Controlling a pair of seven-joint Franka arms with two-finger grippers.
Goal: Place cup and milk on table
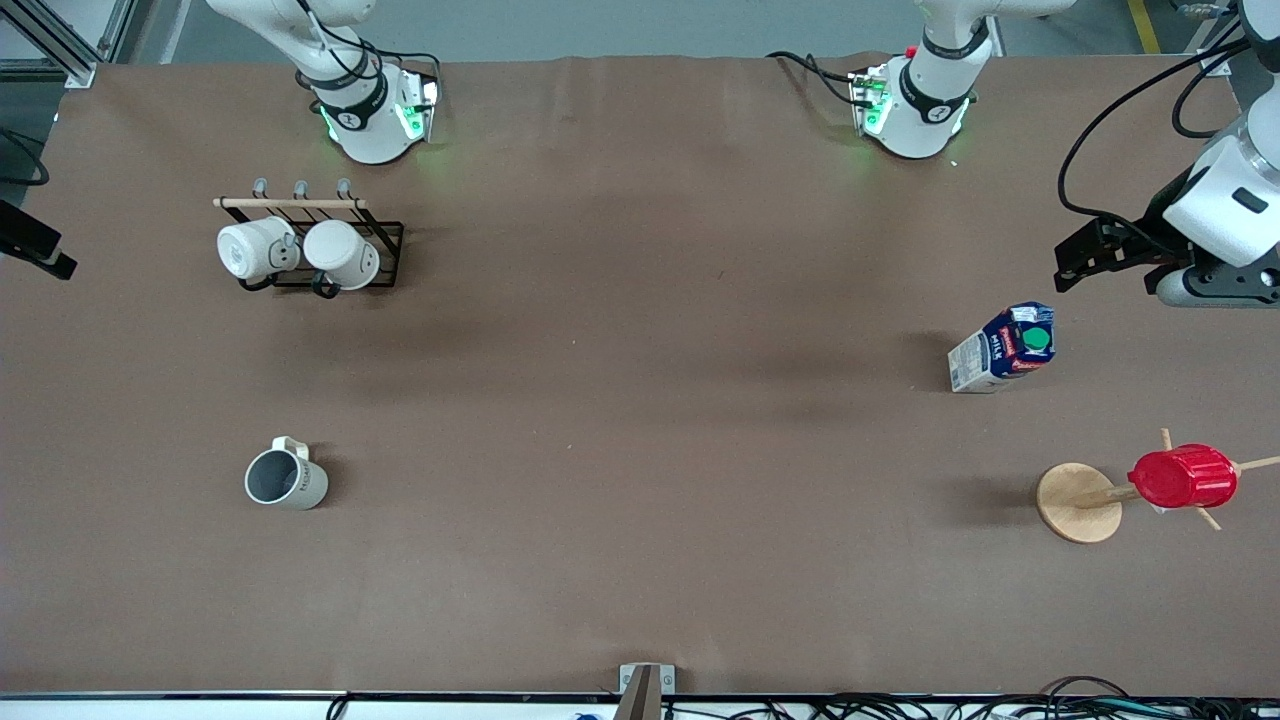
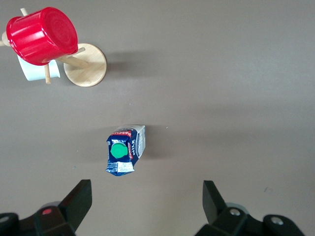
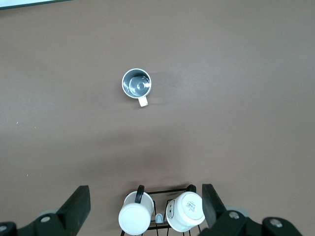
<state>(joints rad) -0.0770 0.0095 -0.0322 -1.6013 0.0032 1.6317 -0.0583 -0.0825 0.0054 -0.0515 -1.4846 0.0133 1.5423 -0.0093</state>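
Cup (image 1: 286, 479) & milk (image 1: 1003, 346) are seen upright on table (image 1: 640, 420). Left gripper (image 2: 146, 200) and right gripper (image 3: 145, 205) are held high w/ fingers wide.

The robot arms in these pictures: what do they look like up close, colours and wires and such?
Both arms are glossy white with black rings at the joints. Their rounded bases glow green and have black cables plugged in. The left arm trails looping black cables and ends in the black left gripper, two wedge-shaped fingers on a black body with a small red dot. The right gripper looks the same.
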